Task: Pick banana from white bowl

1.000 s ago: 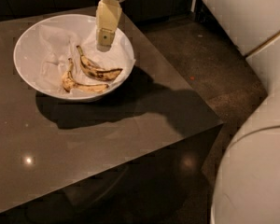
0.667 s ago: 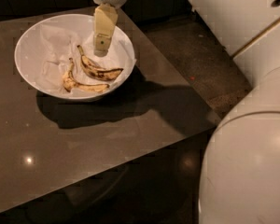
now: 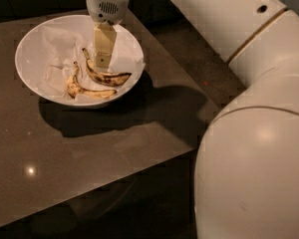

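1. Where the white bowl (image 3: 23, 45) is sitting toward 10 o'clock on the dark table (image 3: 89, 153), the camera view is showing the banana (image 3: 105, 75) lying inside it. The banana is resting on crumpled white paper (image 3: 52, 51), in the part of the bowl toward 3 o'clock.
2. The banana's long axis is running from about 10 o'clock to 4 o'clock. Its long stem is pointing toward 10 o'clock and its dark end toward 3 o'clock. Its curve is sagging toward 7 o'clock.
3. A thinner, paler banana (image 3: 87, 90) is lying just beside it toward 7 o'clock, nearer the bowl's 6 o'clock rim. It is curving the same way, and the two are looking slightly apart.
4. The gripper (image 3: 103, 62) is hanging straight down over the bowl from 12 o'clock. Its pale tip is sitting right over the banana's stem half. Whether it is touching the peel cannot be told, nor whether it is spread or closed. Nothing is visibly being lifted.
5. The robot's white arm (image 3: 239, 29) is crossing the picture from 1 o'clock toward 5 o'clock, filling that side. The bowl is casting a broad shadow (image 3: 154, 103) across the table toward 4 o'clock.
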Action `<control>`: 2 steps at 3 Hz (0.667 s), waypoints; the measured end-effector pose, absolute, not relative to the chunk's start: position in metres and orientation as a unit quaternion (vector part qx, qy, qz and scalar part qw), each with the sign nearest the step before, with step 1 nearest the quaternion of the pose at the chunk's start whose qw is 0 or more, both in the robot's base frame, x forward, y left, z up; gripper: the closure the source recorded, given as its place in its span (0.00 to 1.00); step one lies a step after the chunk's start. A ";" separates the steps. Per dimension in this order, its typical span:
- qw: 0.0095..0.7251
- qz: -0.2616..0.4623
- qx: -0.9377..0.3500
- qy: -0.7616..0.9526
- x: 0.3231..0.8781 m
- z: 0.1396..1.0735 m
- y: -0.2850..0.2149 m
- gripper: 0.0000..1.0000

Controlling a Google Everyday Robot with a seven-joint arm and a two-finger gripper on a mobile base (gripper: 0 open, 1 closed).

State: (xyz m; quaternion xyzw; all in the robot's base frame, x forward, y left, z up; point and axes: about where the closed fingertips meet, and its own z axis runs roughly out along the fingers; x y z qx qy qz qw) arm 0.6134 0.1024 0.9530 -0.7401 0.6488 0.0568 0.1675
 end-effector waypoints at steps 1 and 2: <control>0.144 0.067 -0.741 0.652 0.610 0.936 0.106 0.33; 0.127 0.070 -0.737 0.661 0.614 0.922 0.106 0.31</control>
